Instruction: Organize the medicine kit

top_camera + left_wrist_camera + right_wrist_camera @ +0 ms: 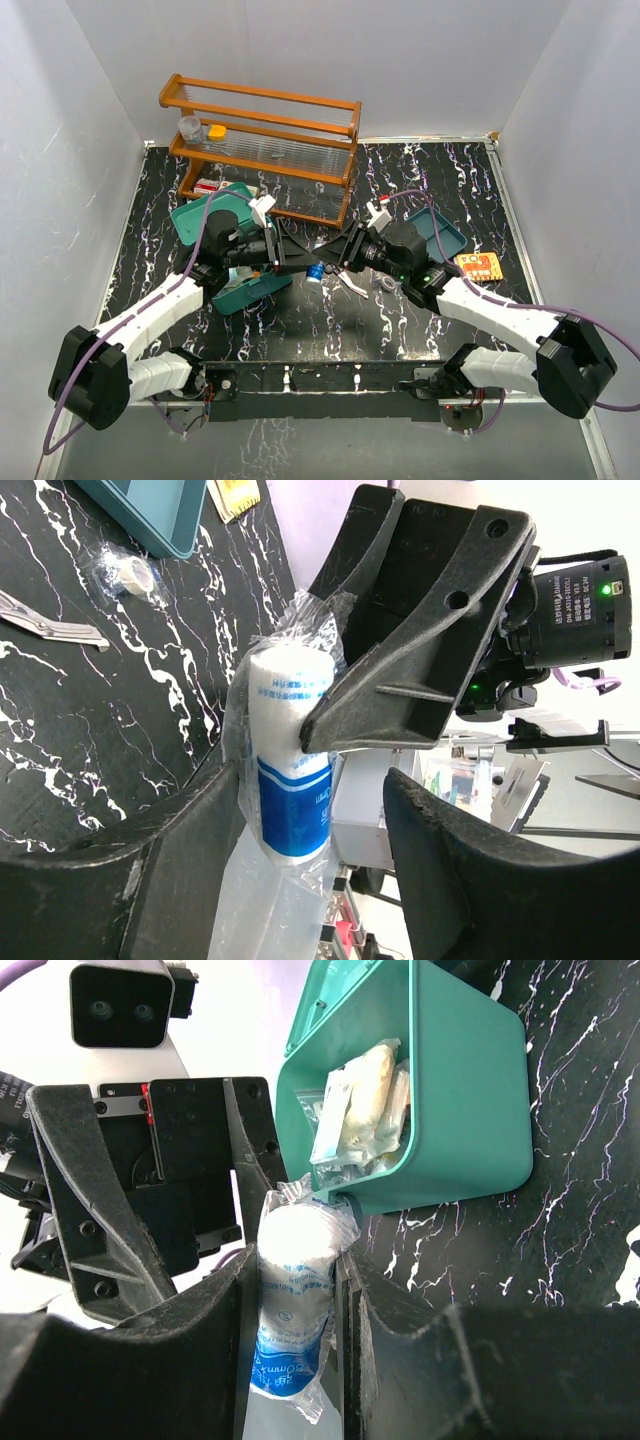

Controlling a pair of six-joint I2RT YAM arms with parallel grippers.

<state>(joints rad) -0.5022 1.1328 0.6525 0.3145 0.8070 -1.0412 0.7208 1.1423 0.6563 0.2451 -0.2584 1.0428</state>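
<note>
A white bandage roll with a blue label, in clear wrap (314, 271), hangs in the air between my two grippers over the table's middle. My right gripper (297, 1260) is shut on the roll (295, 1280). My left gripper (315, 780) is open around the same roll (290, 760); the roll lies against one finger, and the other finger stands clear of it. The teal-green medicine kit (255, 290) stands open under my left arm. In the right wrist view the kit (470, 1110) holds several wrapped packets.
A wooden rack (265, 140) with a clear jar and a small yellow item stands at the back. A darker teal tray (442, 232) and an orange card (478, 266) lie on the right. A small wrapped tape roll (125, 575) and a metal tool (50, 625) lie on the black marbled table.
</note>
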